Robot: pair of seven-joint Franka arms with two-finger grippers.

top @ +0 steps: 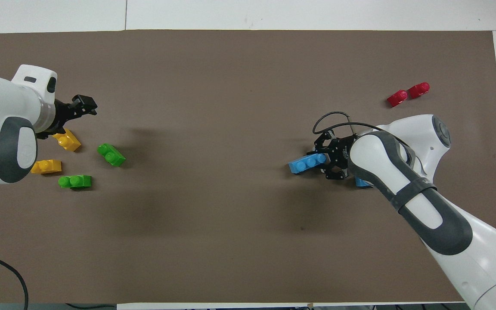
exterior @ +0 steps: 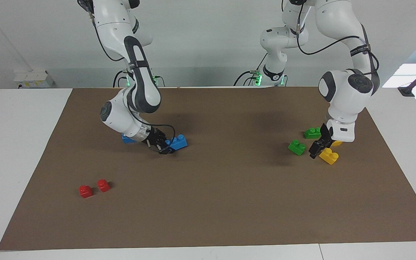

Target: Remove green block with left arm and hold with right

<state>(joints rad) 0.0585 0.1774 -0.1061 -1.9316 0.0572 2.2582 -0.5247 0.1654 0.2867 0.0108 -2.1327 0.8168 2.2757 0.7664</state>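
Two white Franka arms work over a matte brown mat on a white surface (exterior: 20, 144). The left gripper (exterior: 318, 147), jaws released and empty, hangs raised above glossy plastic studded bricks: one green block (exterior: 297, 147) lies just beside it toward the right arm's end, a second green brick (exterior: 312, 133) and two yellow bricks (exterior: 329, 156) close around it. The right gripper (exterior: 165, 147) is clenched on the end of a long blue brick (exterior: 177, 142). Another blue brick (exterior: 128, 138) peeks from under that arm's wrist, clearer in the facing view. Two small red pieces (top: 407, 94) lie apart on the mat.
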